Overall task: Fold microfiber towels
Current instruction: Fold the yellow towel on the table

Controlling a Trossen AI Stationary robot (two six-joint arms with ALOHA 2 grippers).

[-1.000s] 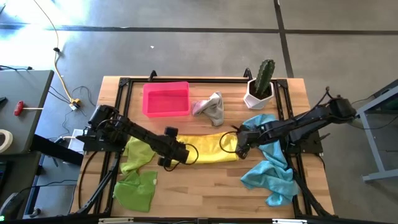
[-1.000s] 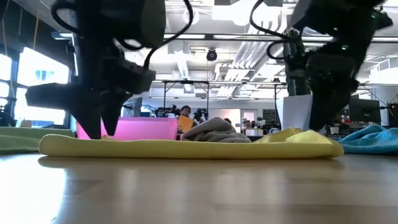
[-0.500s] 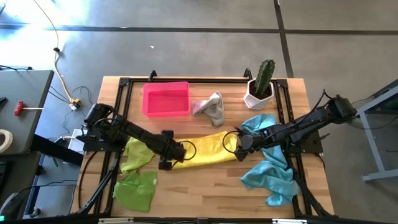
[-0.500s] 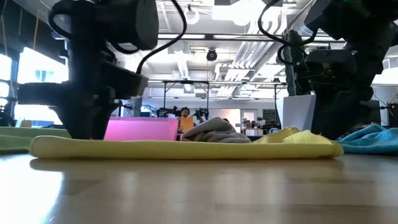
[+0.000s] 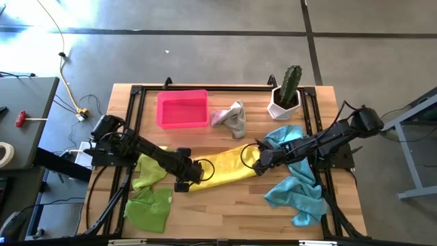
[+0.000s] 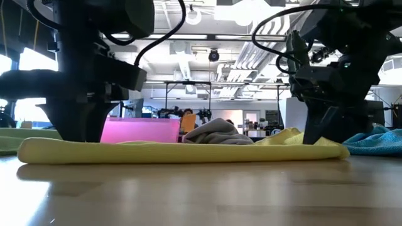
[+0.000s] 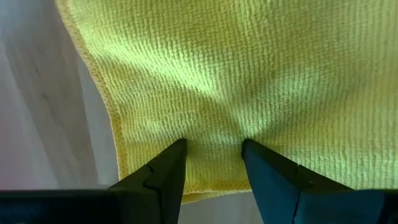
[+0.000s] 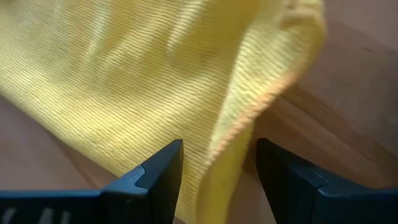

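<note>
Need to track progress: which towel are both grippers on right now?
The yellow towel, stretched across the table's middle between the left gripper and right gripper; the green, blue and grey ones lie untouched.

Two dark, near-black jointed arms, matte casings, chunky rounded joint housings. Thin black cables loop loose off both: one curl beside the left gripper, another arc beside the right gripper. Each gripper ends in two dark, wedge-shaped fingers with flat inner faces and angular stepped edges. No markings legible.
</note>
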